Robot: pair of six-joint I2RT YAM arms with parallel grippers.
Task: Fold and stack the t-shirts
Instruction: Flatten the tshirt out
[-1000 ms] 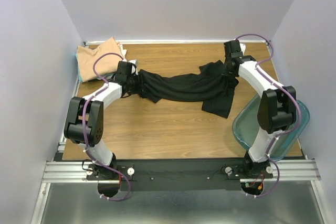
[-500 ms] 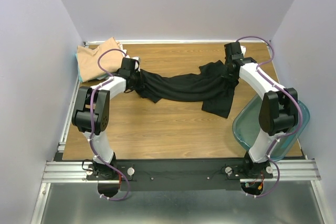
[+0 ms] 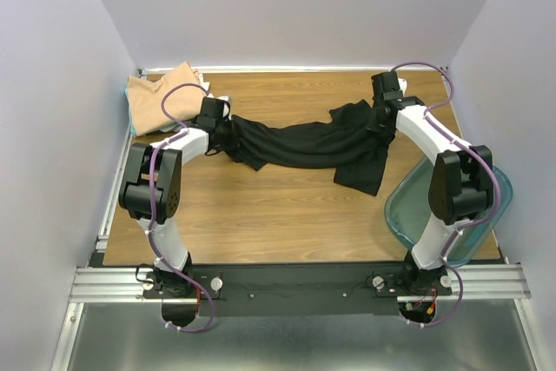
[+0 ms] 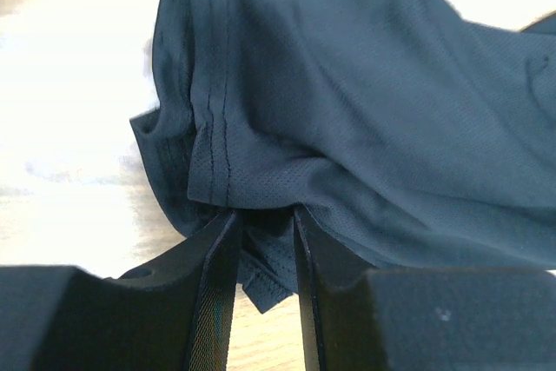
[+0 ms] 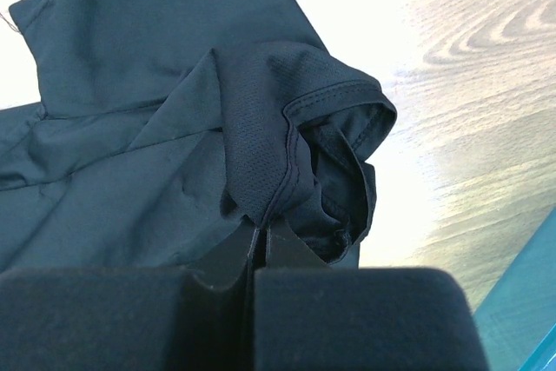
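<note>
The black t-shirt (image 3: 304, 145) lies stretched in a rumpled band across the middle of the wooden table (image 3: 278, 215). My left gripper (image 3: 226, 130) is open at its left end; in the left wrist view the fingertips (image 4: 263, 215) stand a little apart with a bunched hem (image 4: 261, 258) between them. My right gripper (image 3: 380, 123) is shut on the shirt's right end, pinching a seamed fold (image 5: 261, 232). A tan t-shirt (image 3: 161, 97) lies crumpled at the far left corner, with a pale cloth edge (image 3: 207, 87) showing beside it.
A clear teal plastic bin (image 3: 404, 215) sits at the table's right front, under my right arm; its corner also shows in the right wrist view (image 5: 540, 323). Grey walls close in the table on the left, back and right.
My left arm swung its elbow up and brought its gripper slightly down and to the right. Over the last half second nothing visibly moved. The right arm has stayed put.
</note>
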